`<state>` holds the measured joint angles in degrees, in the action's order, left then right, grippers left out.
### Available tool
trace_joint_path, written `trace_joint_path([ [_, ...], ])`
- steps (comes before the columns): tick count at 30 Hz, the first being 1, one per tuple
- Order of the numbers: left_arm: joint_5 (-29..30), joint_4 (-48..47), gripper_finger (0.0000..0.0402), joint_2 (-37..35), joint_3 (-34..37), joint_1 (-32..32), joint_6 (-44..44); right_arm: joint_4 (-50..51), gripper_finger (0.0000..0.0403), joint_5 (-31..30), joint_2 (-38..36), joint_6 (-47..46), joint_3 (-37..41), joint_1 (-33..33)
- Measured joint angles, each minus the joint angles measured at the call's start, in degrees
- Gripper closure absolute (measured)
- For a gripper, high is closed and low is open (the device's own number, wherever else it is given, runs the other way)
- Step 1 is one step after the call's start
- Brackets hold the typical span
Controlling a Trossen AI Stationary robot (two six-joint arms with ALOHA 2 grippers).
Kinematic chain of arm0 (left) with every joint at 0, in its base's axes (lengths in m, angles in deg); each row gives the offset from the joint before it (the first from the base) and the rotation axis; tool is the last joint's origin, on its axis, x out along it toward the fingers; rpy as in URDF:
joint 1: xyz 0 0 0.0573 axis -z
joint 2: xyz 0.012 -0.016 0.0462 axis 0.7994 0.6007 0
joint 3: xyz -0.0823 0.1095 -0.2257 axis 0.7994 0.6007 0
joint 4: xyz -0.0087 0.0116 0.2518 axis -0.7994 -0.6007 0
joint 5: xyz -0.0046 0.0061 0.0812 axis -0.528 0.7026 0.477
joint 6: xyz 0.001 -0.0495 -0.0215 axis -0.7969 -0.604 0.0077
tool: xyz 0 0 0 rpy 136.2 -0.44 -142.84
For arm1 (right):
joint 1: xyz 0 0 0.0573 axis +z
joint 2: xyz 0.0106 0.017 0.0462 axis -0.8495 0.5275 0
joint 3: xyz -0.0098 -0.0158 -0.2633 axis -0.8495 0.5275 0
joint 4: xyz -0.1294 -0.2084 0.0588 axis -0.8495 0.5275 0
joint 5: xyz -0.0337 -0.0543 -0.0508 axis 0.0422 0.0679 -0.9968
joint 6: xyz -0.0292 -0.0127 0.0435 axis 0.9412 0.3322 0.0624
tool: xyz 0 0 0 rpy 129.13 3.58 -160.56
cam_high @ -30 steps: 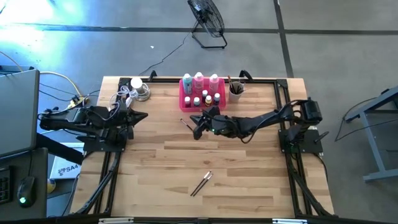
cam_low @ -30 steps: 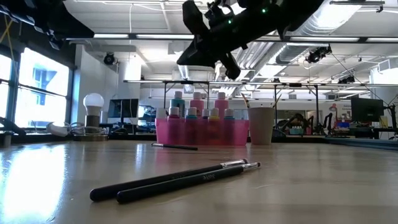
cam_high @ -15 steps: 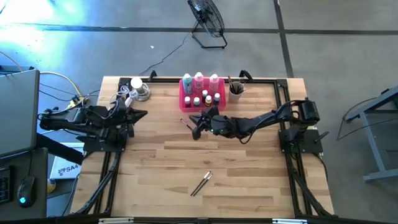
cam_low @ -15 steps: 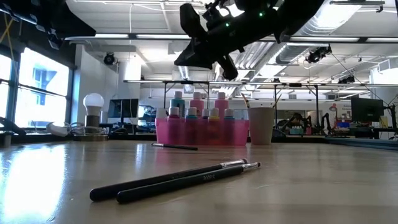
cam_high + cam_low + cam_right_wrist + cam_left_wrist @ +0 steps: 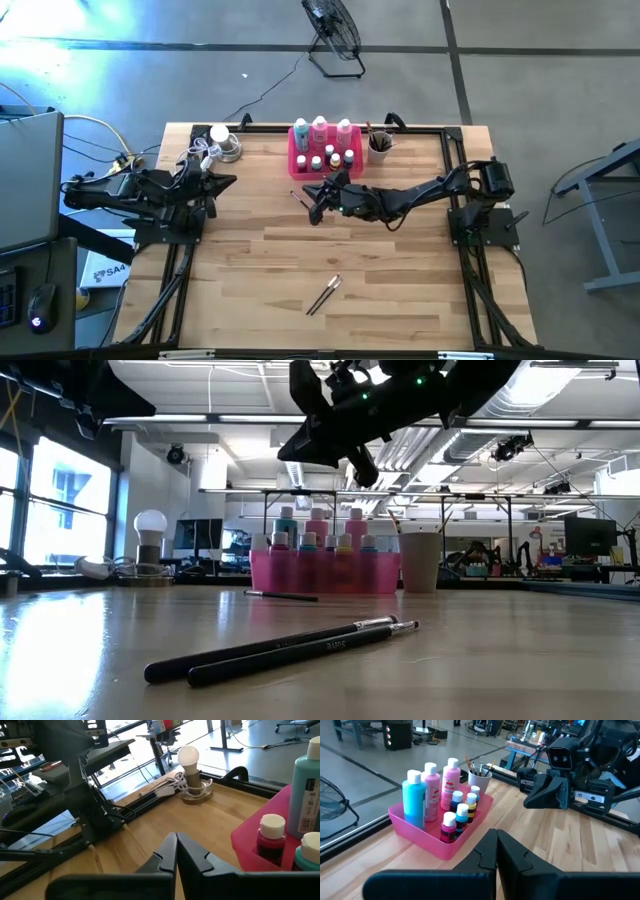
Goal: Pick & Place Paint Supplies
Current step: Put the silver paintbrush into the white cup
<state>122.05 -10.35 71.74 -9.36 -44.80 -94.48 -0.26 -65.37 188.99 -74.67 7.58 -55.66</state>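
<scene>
The bright pink tray (image 5: 299, 165) stands at the table's far middle. It holds three tall white-capped bottles (image 5: 320, 130) and several tiny bottles (image 5: 460, 815). A beige cup (image 5: 379, 147) with brushes stands to its right. One dark brush (image 5: 300, 199) lies on the table in front of the tray. Two more brushes (image 5: 323, 295) lie side by side near the front. My right gripper (image 5: 317, 207) is shut and empty, up in the air above the single brush. My left gripper (image 5: 228, 183) is shut and empty at the far left.
A round light bulb on a wooden base (image 5: 222, 140) with white cable stands at the far left corner. Black frame rails (image 5: 440, 128) run along the table's far and side edges. Bare wood lies between the tray and the two front brushes.
My right gripper has barely moved, staying shut.
</scene>
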Motion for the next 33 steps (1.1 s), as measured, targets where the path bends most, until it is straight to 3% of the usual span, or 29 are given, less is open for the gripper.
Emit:
trace_joint_path([
  [17, 0.03, -0.16, 0.0402, 0.0, 0.0, 0.0, 0.0, -0.11, 0.0401, 0.45, 0.0, -0.34, 0.0, -0.04],
  [22, 0.05, -0.18, 0.0402, 0.0, 0.0, 0.0, 0.0, -1.72, 0.0401, 3.61, -0.01, 0.71, 0.02, -0.44],
  [27, 0.05, -0.18, 0.0402, 0.0, 0.0, 0.0, 0.0, -7.08, 0.0401, 12.83, -0.04, -3.24, -0.42, -1.89],
  [33, 0.08, -0.18, 0.0402, 0.0, 0.0, 0.0, 0.0, 9.11, 0.0401, 14.62, -0.04, 0.34, -9.79, -1.32],
])
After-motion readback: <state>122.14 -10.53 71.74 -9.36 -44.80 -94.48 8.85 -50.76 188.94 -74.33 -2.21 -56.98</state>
